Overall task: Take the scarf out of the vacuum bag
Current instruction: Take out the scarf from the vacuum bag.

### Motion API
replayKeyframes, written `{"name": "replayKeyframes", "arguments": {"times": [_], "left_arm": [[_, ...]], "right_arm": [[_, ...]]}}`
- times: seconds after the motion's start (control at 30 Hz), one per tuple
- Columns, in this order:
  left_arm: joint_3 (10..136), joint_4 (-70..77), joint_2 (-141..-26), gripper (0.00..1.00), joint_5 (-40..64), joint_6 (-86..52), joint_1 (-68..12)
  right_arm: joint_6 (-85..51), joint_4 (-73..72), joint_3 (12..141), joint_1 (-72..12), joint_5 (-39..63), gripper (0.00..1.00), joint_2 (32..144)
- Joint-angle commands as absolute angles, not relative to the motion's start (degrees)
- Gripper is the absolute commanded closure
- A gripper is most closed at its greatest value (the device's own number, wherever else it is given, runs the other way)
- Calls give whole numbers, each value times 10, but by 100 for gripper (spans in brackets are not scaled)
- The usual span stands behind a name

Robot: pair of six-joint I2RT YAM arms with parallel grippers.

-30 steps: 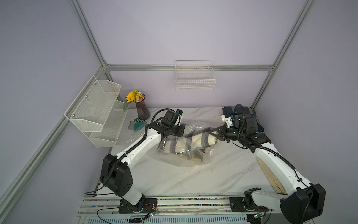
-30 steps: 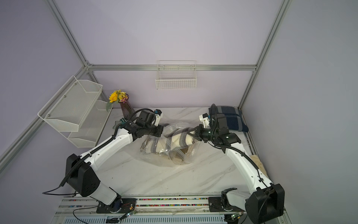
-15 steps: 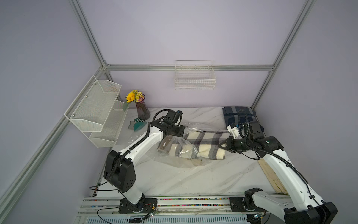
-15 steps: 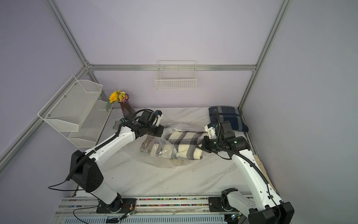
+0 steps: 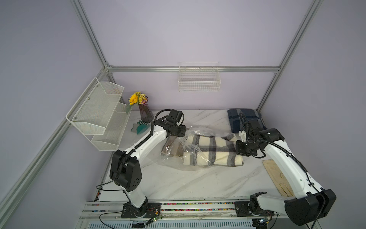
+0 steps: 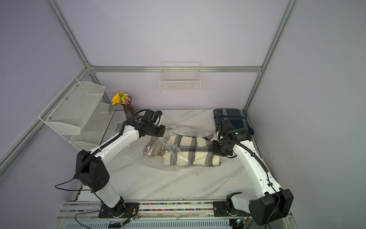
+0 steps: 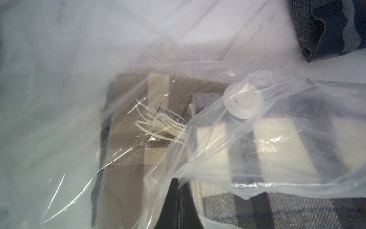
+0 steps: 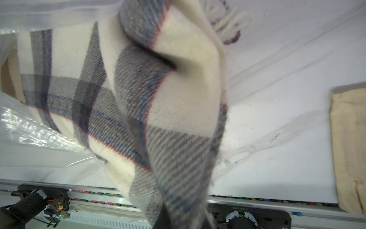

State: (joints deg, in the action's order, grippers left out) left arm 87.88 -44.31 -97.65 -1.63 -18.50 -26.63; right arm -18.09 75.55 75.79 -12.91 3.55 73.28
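The scarf (image 5: 215, 150) is cream with grey plaid. Its right part lies outside the vacuum bag (image 5: 172, 152) and its left end is still under the crinkly clear plastic, in both top views (image 6: 192, 148). My right gripper (image 5: 237, 147) is shut on the scarf's right end, and the cloth (image 8: 158, 99) drapes over its fingers (image 8: 164, 218). My left gripper (image 5: 183, 132) is shut on a fold of the vacuum bag (image 7: 59, 119) near the round white valve cap (image 7: 243, 103). A tan scarf (image 7: 126, 154) also lies inside the bag.
A folded navy scarf (image 5: 243, 119) lies at the back right behind the right arm. A folded beige cloth lies at the right table edge. A flower vase (image 5: 145, 115), a teal item (image 5: 139, 127) and a white mesh shelf (image 5: 99, 119) stand at the left, with a wire basket (image 5: 199, 79) on the back wall.
My right gripper has drawn back to the right with the cream scarf, pulling most of it out of the bag. The left gripper kept its hold on the plastic.
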Motion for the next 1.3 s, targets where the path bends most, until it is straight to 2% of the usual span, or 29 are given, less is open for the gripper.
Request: {"name": "replayKeyframes", "arguments": {"times": [0.0, 0.17, 0.57, 0.97, 1.27], "left_arm": [[896, -461, -963, 100, -70, -192, -233], [883, -466, -949, 100, -70, -192, -202], [863, -471, -919, 100, -67, -188, -131], [852, -468, -922, 100, -51, -189, -112], [849, -468, -925, 100, -48, -187, -111]], "right_arm": [[-162, 800, 794, -127, -65, 100, 746], [-150, 766, 828, -127, -99, 100, 766], [-188, 604, 841, -127, 57, 100, 848], [-151, 569, 906, -121, -7, 100, 921], [-161, 557, 947, -32, 21, 100, 892]]}}
